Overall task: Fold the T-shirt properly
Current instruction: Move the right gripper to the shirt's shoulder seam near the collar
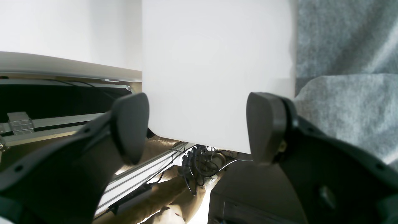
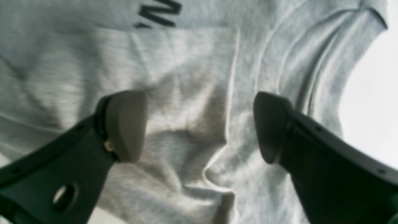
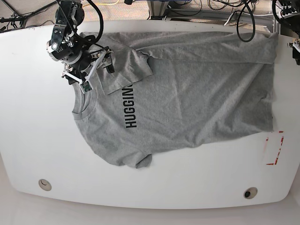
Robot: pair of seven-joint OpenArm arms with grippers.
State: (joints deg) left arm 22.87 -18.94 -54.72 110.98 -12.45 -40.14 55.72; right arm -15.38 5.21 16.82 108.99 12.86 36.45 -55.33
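While the T-shirt (image 3: 187,89) lies spread across the table (image 3: 28,140), one sleeve folded in, my right gripper (image 2: 199,127) hangs wide open and empty over that sleeve's shoulder; my left gripper (image 1: 197,127), only partly open, waits off the shirt's hem.

T-shirt (image 3: 197,93): light heather grey, black block lettering
table (image 3: 28,131): plain white
right gripper (image 2: 199,127): black fingers, pale grey pad
left gripper (image 1: 196,127): black
corner marks (image 3: 274,147), lower right of base view: red
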